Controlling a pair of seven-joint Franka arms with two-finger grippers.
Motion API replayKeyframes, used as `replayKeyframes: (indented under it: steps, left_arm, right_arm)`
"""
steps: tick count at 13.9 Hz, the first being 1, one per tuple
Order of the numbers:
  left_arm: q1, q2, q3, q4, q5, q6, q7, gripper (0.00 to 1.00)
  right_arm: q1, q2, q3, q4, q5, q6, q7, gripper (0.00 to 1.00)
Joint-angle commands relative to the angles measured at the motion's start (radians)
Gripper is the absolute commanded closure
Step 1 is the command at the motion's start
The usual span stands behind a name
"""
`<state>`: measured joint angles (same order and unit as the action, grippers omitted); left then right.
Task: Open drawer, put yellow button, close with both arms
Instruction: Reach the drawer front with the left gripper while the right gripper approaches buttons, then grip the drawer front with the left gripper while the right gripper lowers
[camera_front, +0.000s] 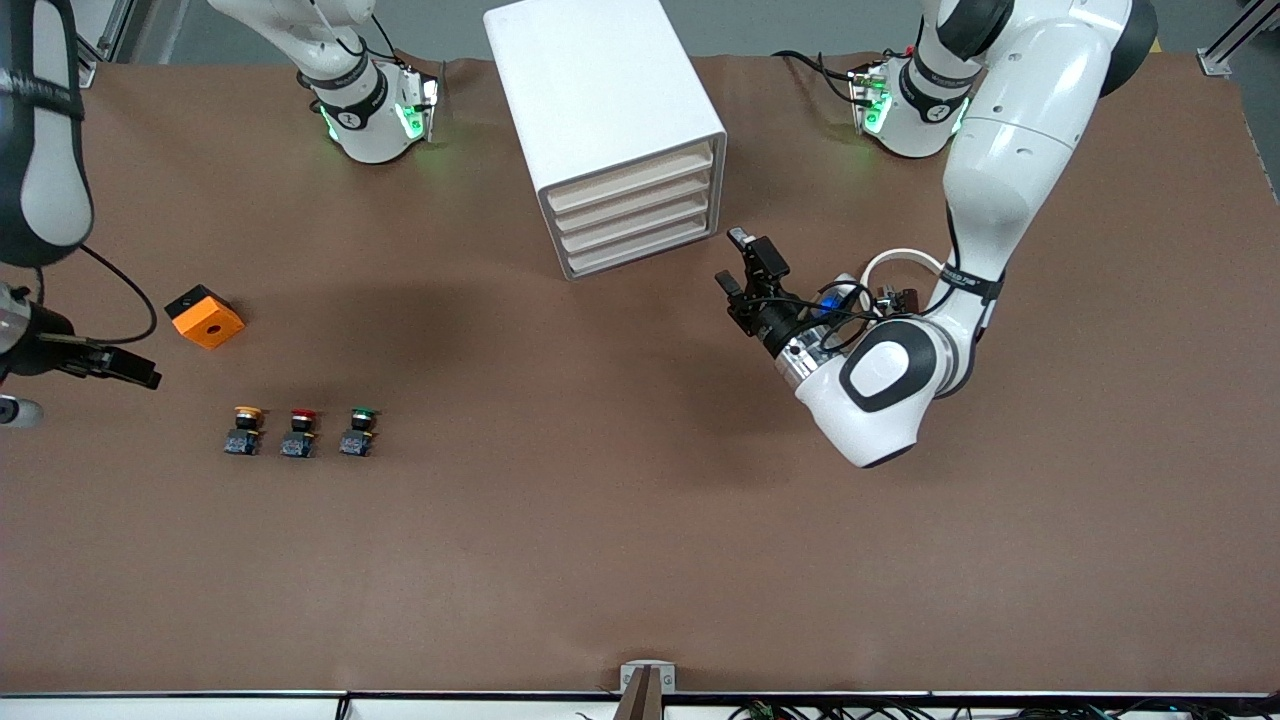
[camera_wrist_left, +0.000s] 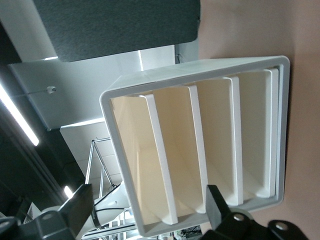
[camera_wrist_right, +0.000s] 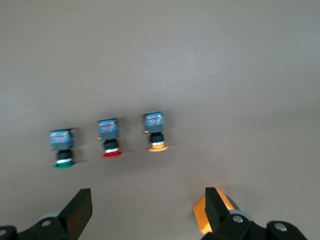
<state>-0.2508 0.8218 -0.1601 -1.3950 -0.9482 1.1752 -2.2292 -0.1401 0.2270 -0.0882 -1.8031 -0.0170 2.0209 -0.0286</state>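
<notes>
Right now the left gripper has its jaws spread wide and empty, aimed at the front of the cabinet, just off its corner toward the left arm's end of the table. In the left wrist view the 2 fingers frame the 4 cream drawer fronts with a clear gap between them; nothing is touched yet. All 4 drawers look shut. Which one counts as the drawer I can't tell; I pointed at 1 of the middle fronts.

The right gripper is also open and empty, hovering over the table at the right arm's end. Its wrist view looks down past its fingers at 3 buttons in a row. The yellow button is the one closest to these jaws, sitting on the table apart from them, with the red button next to it and the green button last in the row. An orange block with a hole lies near the right gripper too, between it and the cabinet.

Step in hand, as I read it: opening the drawer, at the approach stage, with the button pick not started. Next move likely calls for the left jaws to close in on 1 drawer front, get a hold on its edge and pull straight out without dragging the cabinet. The right arm seems set up for the yellow button and must avoid the red one beside it.
</notes>
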Motion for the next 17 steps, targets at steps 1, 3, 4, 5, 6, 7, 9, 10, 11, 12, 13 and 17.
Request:
replayKeyframes:
  steps: [1, 3, 4, 5, 6, 7, 9, 10, 11, 12, 13, 17]
  left_arm:
    - [-0.015, 0.026, 0.001, 0.021, -0.041, -0.02, -0.059, 0.24]
    - [-0.034, 0.028, 0.001, 0.019, -0.044, -0.02, -0.061, 0.28]
    - [-0.041, 0.028, -0.001, 0.014, -0.044, -0.02, -0.063, 0.35]
    - [-0.057, 0.026, -0.001, 0.01, -0.046, -0.02, -0.064, 0.41]
    - [-0.07, 0.026, 0.001, 0.008, -0.046, -0.022, -0.067, 0.43]
    - [-0.085, 0.026, 0.001, 0.004, -0.046, -0.022, -0.067, 0.44]
    - [-0.113, 0.022, 0.001, -0.027, -0.044, -0.023, -0.067, 0.45]
    - [-0.128, 0.019, 0.001, -0.041, -0.044, -0.029, -0.069, 0.47]
    - [-0.137, 0.019, 0.001, -0.05, -0.044, -0.037, -0.069, 0.47]
    - [-0.145, 0.019, 0.001, -0.061, -0.044, -0.046, -0.07, 0.47]
    - [-0.151, 0.019, 0.001, -0.071, -0.044, -0.048, -0.07, 0.47]
    - [-0.163, 0.014, -0.001, -0.107, -0.044, -0.086, -0.072, 0.54]
  right_arm:
    - [-0.007, 0.053, 0.011, -0.018, -0.017, 0.077, 0.004, 0.0]
    - [-0.01, 0.113, 0.011, -0.016, -0.017, 0.128, 0.003, 0.0]
    - [-0.01, 0.136, 0.011, -0.019, -0.017, 0.163, 0.003, 0.0]
    - [-0.009, 0.158, 0.013, -0.021, -0.017, 0.183, 0.003, 0.0]
    - [-0.01, 0.178, 0.013, -0.022, -0.017, 0.205, 0.004, 0.0]
    - [-0.007, 0.198, 0.013, -0.024, -0.017, 0.234, 0.004, 0.0]
    - [-0.007, 0.235, 0.013, -0.025, -0.015, 0.278, 0.012, 0.0]
    - [-0.009, 0.248, 0.013, -0.025, -0.015, 0.298, 0.013, 0.0]
    - [-0.013, 0.259, 0.013, -0.035, -0.014, 0.314, 0.016, 0.0]
    - [-0.012, 0.267, 0.013, -0.05, -0.012, 0.346, 0.019, 0.0]
    - [-0.013, 0.275, 0.013, -0.071, -0.008, 0.392, 0.019, 0.0]
    - [-0.024, 0.322, 0.015, -0.128, -0.006, 0.533, 0.018, 0.0]
